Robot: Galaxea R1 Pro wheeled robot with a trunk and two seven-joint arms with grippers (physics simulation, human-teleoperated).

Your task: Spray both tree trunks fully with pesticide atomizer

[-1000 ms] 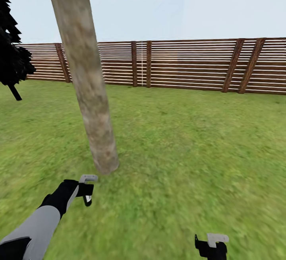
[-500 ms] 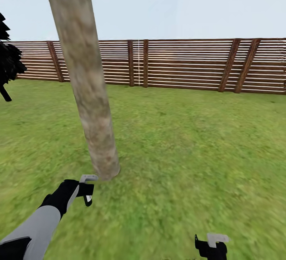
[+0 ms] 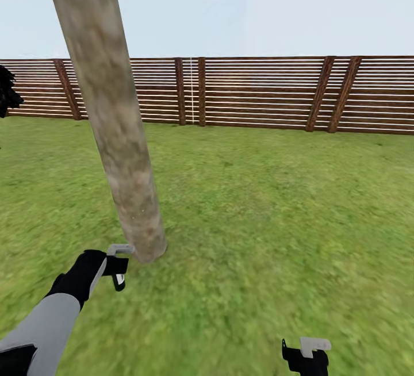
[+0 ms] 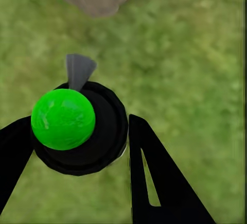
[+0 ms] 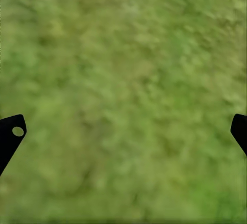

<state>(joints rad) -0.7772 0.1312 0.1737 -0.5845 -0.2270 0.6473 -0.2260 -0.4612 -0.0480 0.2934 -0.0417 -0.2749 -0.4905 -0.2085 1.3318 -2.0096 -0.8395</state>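
The pesticide atomizer [image 4: 77, 129] sits between the two black fingers [image 4: 154, 178] of the left gripper [image 3: 118, 265]. From the left wrist camera it is a round black body with a glossy bright-green ball on it and a small grey wedge-shaped nozzle pointing toward the base of the tree trunk [image 3: 112, 117]. One finger touches the round body's side and the other lies against the opposite side, so the left gripper is pinching the atomizer. From the head camera the atomizer itself is too small to make out; there only the pale-grey finger and black mount of that gripper are visible, at the end of a black wrist and grey forearm.

The trunk is a thick, smooth, branchless column, mottled grey-tan with faint greenish patches, leaning to the left as it rises. Its foot meets the grass just beyond and slightly right of the left gripper, very near it but apart.

The right gripper [image 3: 307, 353] hangs low at the near right, well apart from the trunk; its wrist camera has the two black fingertips [image 5: 11, 134] at opposite edges over blurred grass, spread wide with nothing between them.

The lawn [image 3: 276, 209] is rough, mottled green. Far behind runs a brown fence [image 3: 259, 93] of horizontal slats with slanted posts, and a near-black foliage mass [image 3: 7, 94] at the far left edge.
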